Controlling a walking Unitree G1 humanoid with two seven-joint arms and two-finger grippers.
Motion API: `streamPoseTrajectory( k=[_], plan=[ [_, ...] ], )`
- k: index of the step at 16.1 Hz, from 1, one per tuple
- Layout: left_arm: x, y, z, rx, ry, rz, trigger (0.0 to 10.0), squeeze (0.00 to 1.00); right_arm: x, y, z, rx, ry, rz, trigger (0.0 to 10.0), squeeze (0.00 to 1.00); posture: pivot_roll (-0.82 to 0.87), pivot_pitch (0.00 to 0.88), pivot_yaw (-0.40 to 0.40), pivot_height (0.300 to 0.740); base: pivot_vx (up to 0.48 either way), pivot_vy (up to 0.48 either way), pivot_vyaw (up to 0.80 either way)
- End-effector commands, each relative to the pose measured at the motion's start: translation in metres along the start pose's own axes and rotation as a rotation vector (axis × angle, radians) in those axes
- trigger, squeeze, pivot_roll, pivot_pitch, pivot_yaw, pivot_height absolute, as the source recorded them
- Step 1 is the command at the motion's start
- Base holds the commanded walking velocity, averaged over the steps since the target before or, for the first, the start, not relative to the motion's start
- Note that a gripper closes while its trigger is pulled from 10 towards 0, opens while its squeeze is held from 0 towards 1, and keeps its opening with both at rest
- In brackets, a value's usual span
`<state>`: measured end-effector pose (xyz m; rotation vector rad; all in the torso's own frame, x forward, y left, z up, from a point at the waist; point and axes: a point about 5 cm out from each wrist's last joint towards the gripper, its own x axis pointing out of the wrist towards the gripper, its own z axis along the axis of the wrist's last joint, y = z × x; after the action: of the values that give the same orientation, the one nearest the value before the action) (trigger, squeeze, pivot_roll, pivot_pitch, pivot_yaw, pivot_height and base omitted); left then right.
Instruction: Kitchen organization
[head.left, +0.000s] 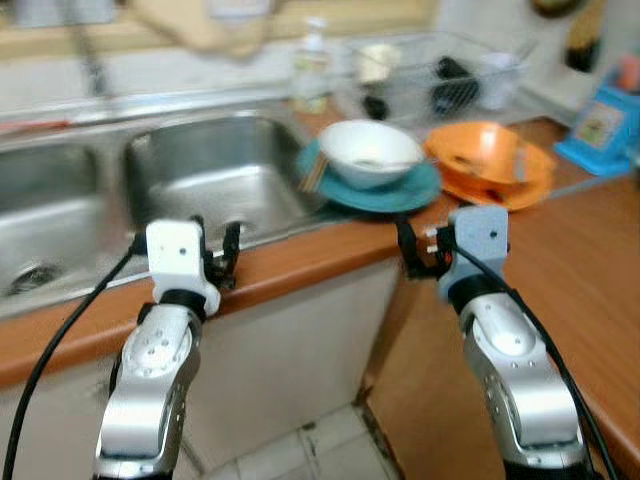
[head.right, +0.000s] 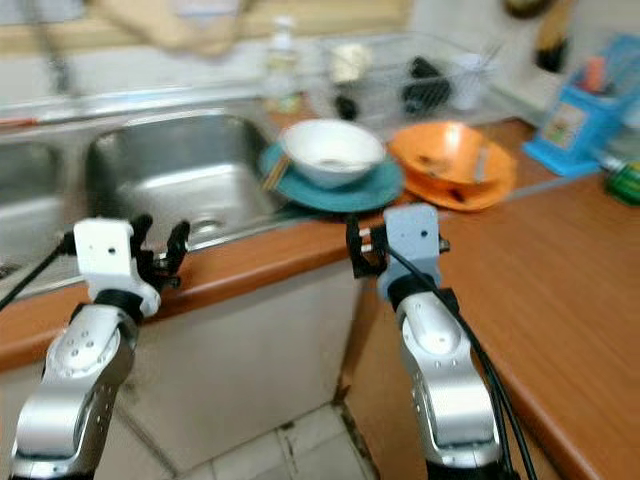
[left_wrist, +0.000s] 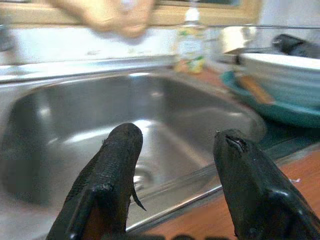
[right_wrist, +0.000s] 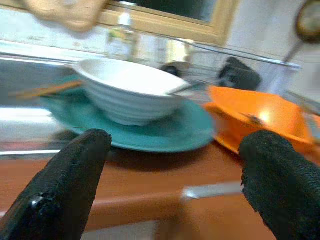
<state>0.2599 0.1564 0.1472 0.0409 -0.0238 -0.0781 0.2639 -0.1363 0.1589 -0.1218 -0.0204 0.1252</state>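
From my seat, the stainless steel double sink (head.left: 215, 175) anchors the scene. My left end effector (head.left: 218, 256) hangs at its front rim over the brown wooden table (head.left: 560, 260), fingers spread and empty. Just right of the sink, a white ribbed bowl (head.left: 368, 150) sits on a teal round plate (head.left: 400, 190). My right end effector (head.left: 418, 247) waits before that plate, fingers apart, gripping nothing. Farther right lies an orange shallow dish (head.left: 490, 160), touching the plate.
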Motion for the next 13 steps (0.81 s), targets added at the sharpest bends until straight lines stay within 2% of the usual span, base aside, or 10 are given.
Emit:
streamPoseTrajectory(
  k=[1, 5, 11, 13],
  plan=[
    [0.0, -0.006, 0.004, 0.0, -0.023, -0.023, 10.0, 0.0, -0.002, 0.0, 0.004, 0.007, -0.036, 0.023, 10.0, 1.0, -0.02, 0.0, 0.0, 0.74, 0.315, 0.0, 0.0],
    [0.001, -0.009, 0.008, -0.01, -0.045, -0.034, 10.0, 0.0, -0.008, 0.008, 0.004, 0.038, -0.068, 0.064, 10.0, 1.0, -0.01, 0.0, 0.001, 0.74, 0.314, 0.0, 0.0],
    [0.001, -0.009, 0.01, -0.009, -0.061, -0.044, 10.0, 0.0, -0.014, 0.011, 0.011, 0.035, -0.152, 0.1, 10.0, 1.0, -0.01, 0.0, 0.002, 0.74, 0.302, 0.0, 0.0],
    [0.0, -0.009, 0.011, -0.024, -0.066, -0.036, 10.0, 0.0, -0.016, 0.01, 0.012, 0.036, -0.169, 0.103, 10.0, 1.0, -0.01, 0.0, -0.001, 0.74, 0.0, 0.0, 0.0]
  ],
)
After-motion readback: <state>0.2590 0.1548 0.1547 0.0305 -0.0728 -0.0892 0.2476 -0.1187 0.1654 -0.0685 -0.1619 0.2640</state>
